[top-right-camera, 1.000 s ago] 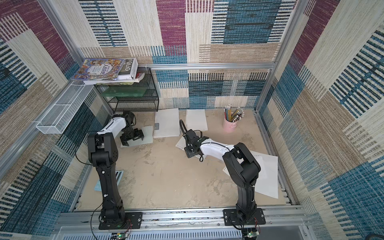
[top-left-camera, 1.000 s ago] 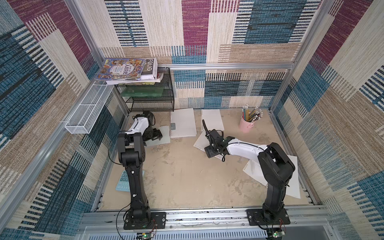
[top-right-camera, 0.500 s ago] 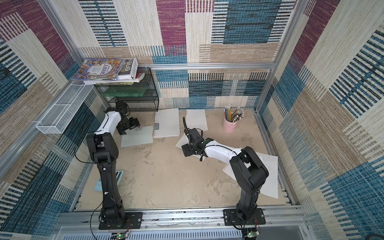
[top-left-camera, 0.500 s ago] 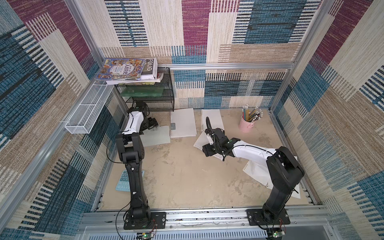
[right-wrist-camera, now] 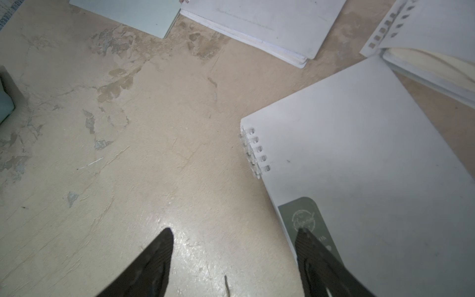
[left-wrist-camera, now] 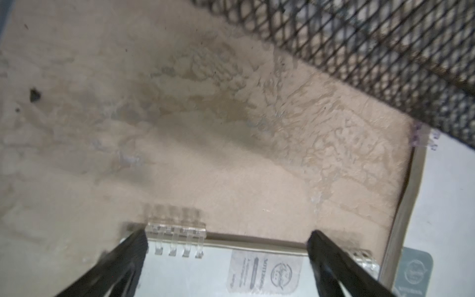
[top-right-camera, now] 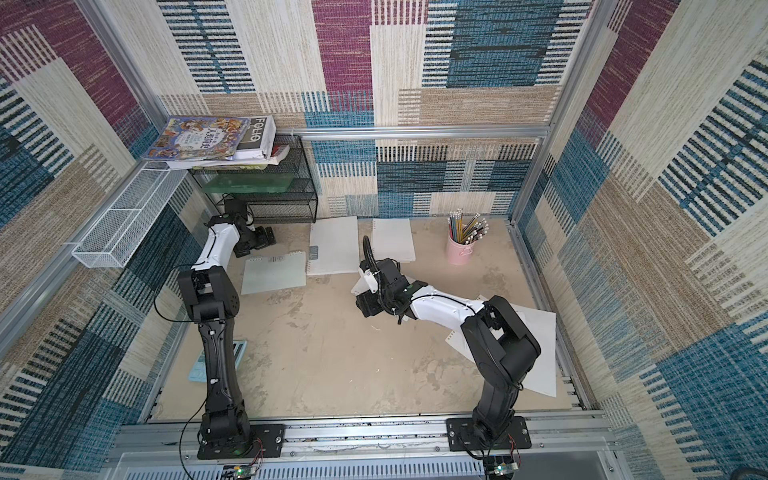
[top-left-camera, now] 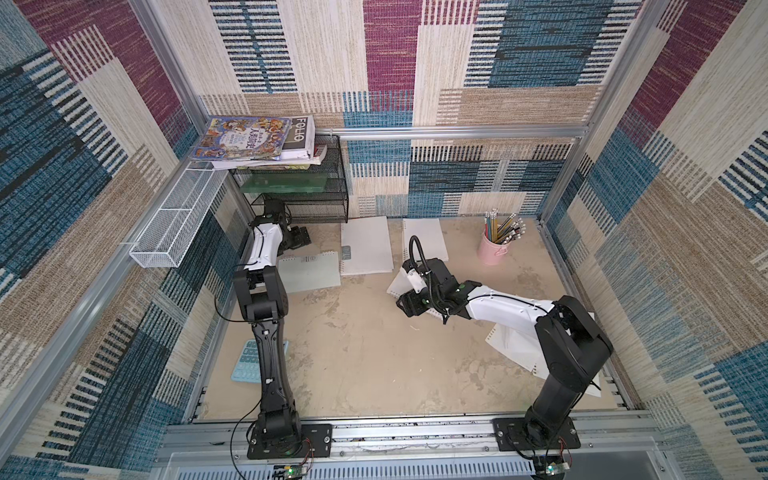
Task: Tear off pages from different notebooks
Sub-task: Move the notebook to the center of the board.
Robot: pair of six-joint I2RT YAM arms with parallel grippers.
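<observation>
**Left gripper.** The left gripper (top-left-camera: 298, 241) is hanging at the back left of the table (top-left-camera: 353, 353), just in front of the wire rack (top-left-camera: 299, 203). Its jaws are standing spread wide and are gripping nothing. The pale green notebook (top-left-camera: 309, 272) is lying flat directly below and in front of it. In the left wrist view, the two fingers (left-wrist-camera: 133, 246) are straddling the notebook's bound edge. One tip is sitting beside a cluster of clear rings (left-wrist-camera: 177, 232), and the cover label (left-wrist-camera: 264, 272) is showing between the tips. The view is not showing whether the tips are touching the cover.

**Right gripper.** The right gripper (top-left-camera: 405, 305) is hovering mid-table with its jaws apart and empty. The small notebook (right-wrist-camera: 359, 154) is lying flat and closed, partly under it. One fingertip (right-wrist-camera: 302, 235) is sitting over the dark label (right-wrist-camera: 303, 218) at the notebook's bound edge, while the other is sitting over bare table. Contact cannot be confirmed.

**Other items.** A large notebook (top-left-camera: 368, 245) and a fourth notebook (top-left-camera: 426, 241) are lying at the back, the large one between the two grippers and the fourth behind the right one. Loose pages (top-left-camera: 509, 345) are lying beside the right arm, well apart from its gripper.
</observation>
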